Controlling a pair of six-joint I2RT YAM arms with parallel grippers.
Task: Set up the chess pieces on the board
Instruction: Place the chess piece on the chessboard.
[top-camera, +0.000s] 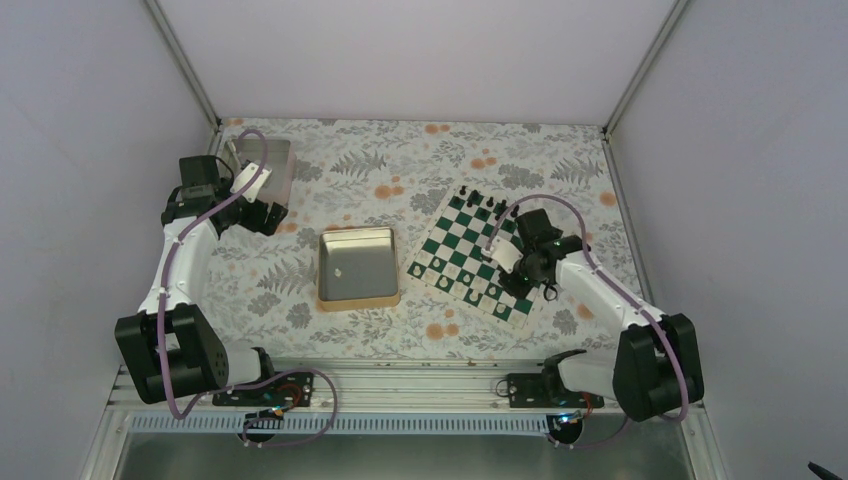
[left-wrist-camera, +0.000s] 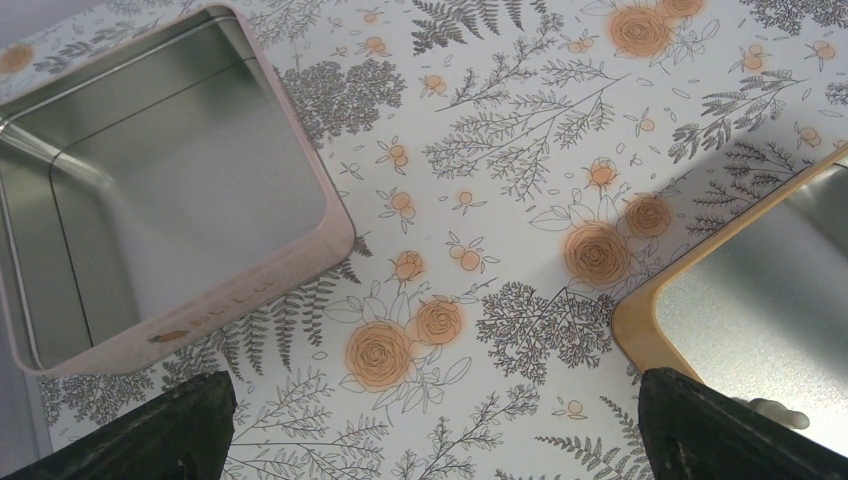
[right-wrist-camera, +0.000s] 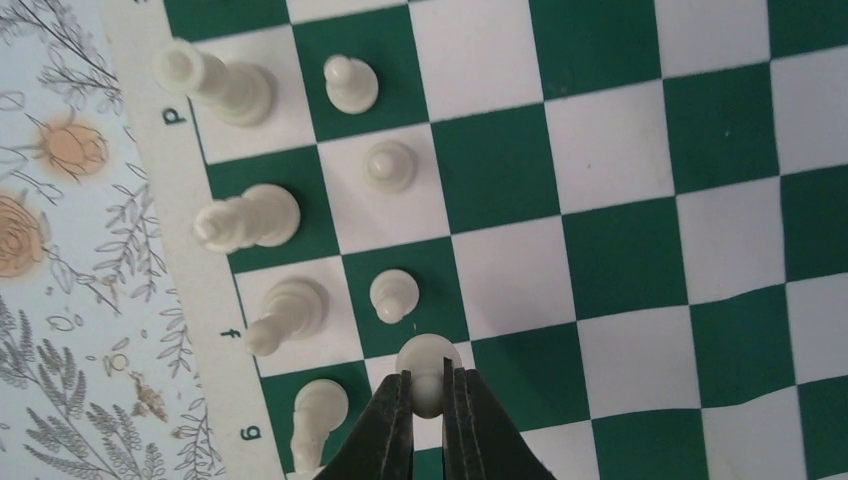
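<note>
Checkered board (right-wrist-camera: 620, 250), eight cream chess pieces (right-wrist-camera: 390, 165)

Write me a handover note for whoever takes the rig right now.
Right jaws: shut on a white pawn, over the board at the g file, beside the pawn row.
Left jaws: open, empty, above the table between the pinkish tray and the gold tin.
Done: white back-rank pieces stand on d to g, pawns before d, e, f; black pieces line the far edge.
Left: release this pawn, fetch the white piece in the tin; other white squares unclear.
</note>
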